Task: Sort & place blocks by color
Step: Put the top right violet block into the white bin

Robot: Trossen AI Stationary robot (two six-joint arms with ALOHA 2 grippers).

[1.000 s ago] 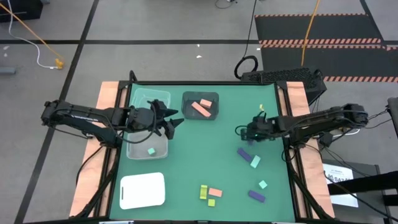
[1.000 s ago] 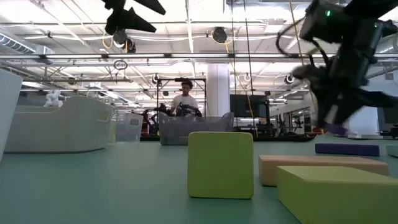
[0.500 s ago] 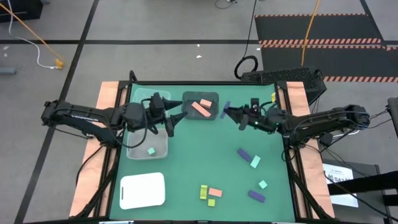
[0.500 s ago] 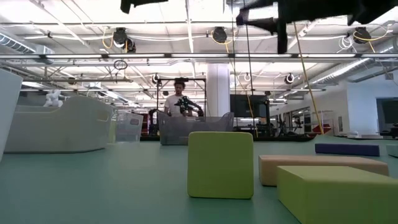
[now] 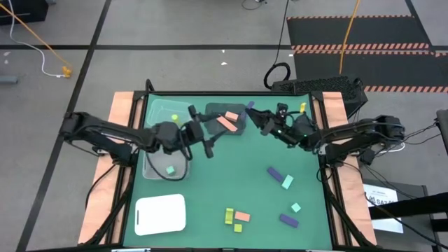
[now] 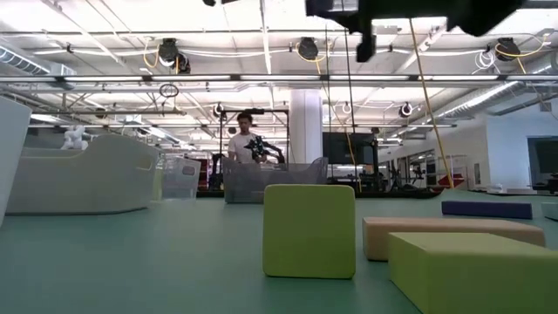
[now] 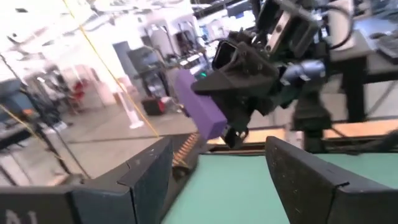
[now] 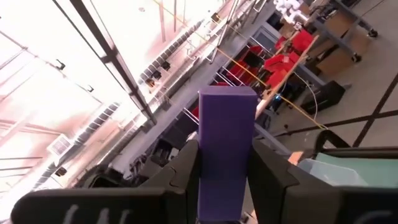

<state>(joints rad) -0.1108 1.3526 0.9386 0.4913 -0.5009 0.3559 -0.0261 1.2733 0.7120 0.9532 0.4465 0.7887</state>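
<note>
Right gripper hangs over the far middle of the table, just right of the dark bin, its fingers clamped on a purple bar. Left gripper sits just near of that bin, beside the clear bin, fingers spread apart and empty. Salmon blocks lie in the dark bin; other blocks are scattered over the near right table.

2 dark, slender jointed arms with black cables; each tool has 2 flat, matte black fingers
</note>
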